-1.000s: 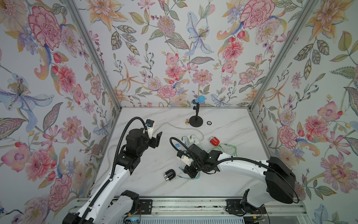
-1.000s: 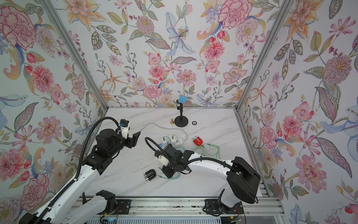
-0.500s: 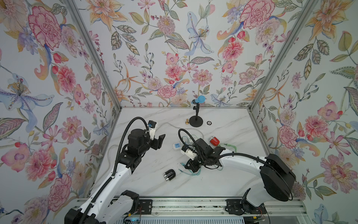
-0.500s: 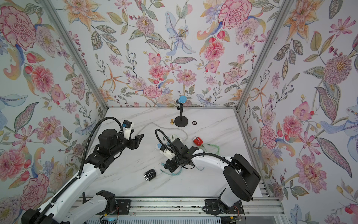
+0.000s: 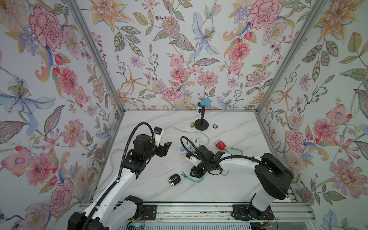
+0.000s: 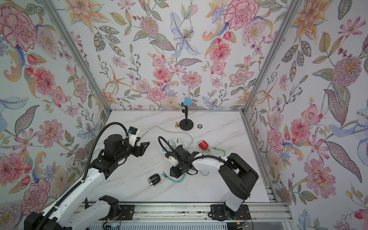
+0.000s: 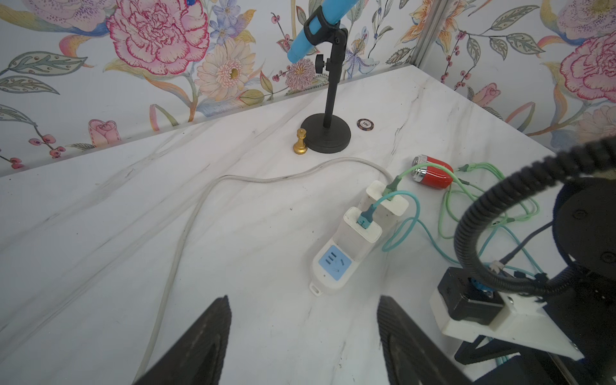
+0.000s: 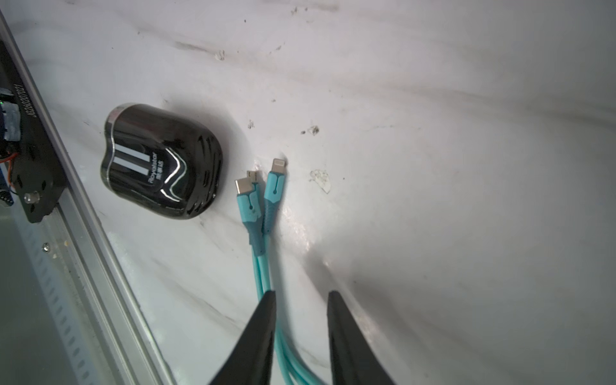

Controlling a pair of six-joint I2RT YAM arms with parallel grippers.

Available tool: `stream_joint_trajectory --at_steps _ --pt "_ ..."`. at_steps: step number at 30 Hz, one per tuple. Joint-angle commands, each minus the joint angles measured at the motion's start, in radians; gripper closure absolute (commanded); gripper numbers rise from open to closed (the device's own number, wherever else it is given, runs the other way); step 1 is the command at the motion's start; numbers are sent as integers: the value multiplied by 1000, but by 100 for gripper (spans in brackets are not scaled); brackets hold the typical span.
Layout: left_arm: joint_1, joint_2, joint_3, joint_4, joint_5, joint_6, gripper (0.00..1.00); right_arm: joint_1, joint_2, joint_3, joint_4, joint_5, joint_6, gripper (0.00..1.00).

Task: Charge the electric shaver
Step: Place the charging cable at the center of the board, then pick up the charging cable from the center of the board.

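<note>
The black electric shaver (image 8: 160,163) lies on its side on the marble table (image 5: 229,123) near the front edge, seen in both top views (image 5: 174,179) (image 6: 154,179). A teal charging cable's three plug ends (image 8: 263,196) rest on the table just beside it, not plugged in. My right gripper (image 8: 301,293) hovers low over that cable (image 5: 196,180), open by a narrow gap, with the strands lying along one finger's inner side. My left gripper (image 7: 303,298) hangs open and empty above bare table, left of the power strip (image 7: 333,266).
Two white chargers (image 7: 360,230) sit in the strip, with teal and green cables (image 7: 466,186) looping to the right. A red shaver-like object (image 7: 433,173), a microphone stand (image 5: 201,125), a gold pawn (image 7: 300,142) and a chip (image 7: 365,124) stand farther back.
My right gripper's jaws have parted, letting go of the teal cable, whose plugs now lie beside the shaver. The left arm has edged slightly toward the power strip.
</note>
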Motion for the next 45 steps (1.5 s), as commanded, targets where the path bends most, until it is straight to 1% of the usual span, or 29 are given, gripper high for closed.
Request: stream_joint_trajectory --at_steps 1,5,9,12,15,19,22,27,36,40,45 --pt "11 5 0 -14 7 -6 28 7 -27 19 -32 55 -6 70" --pt "11 12 6 -18 5 -1 28 22 -53 33 -107 53 -35 69" --pt "10 6 6 -26 -8 10 28 94 -76 52 -199 114 -79 68" --pt "11 8 8 -24 -14 14 28 119 -63 54 -190 107 -77 68" --pt "11 5 8 -24 -24 12 28 134 -29 72 -170 134 -75 68" --pt "17 4 11 -29 -34 14 28 131 39 124 -158 203 -77 73" --pt "19 -1 13 -31 -42 12 28 125 82 158 -149 223 -76 76" --pt "22 1 15 -33 -42 12 27 128 114 182 -123 199 -76 76" --pt "28 14 27 -37 -35 19 28 136 126 190 -109 173 -70 68" --pt "27 17 28 -36 -34 20 28 142 122 195 -107 163 -72 68" --pt "29 22 29 -34 -35 20 28 145 149 189 -80 151 -71 72"
